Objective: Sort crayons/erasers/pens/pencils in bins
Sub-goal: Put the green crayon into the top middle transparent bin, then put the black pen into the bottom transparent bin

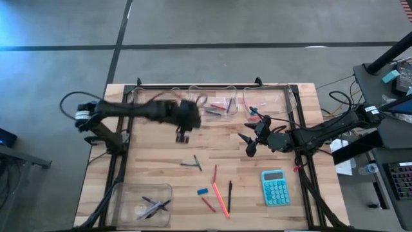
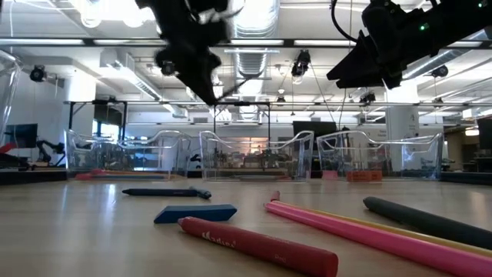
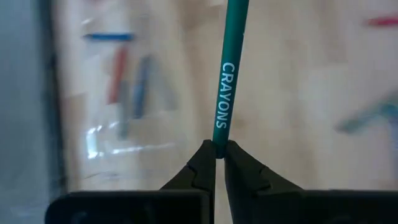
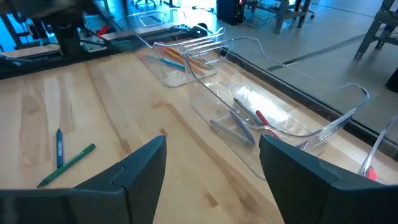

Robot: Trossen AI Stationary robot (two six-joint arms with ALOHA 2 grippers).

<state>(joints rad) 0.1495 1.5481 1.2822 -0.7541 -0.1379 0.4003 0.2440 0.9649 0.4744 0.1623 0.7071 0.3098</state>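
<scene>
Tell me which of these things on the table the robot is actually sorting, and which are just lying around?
Part of the job:
teal crayon pinched in the left gripper
loose sticks
blue eraser
clear bins
right gripper, open, waiting

Just lying about:
teal calculator

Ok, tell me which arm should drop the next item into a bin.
Left. Its end effector is shut on a teal crayon, near the far bins. The right end effector is open, holding nothing.
</scene>
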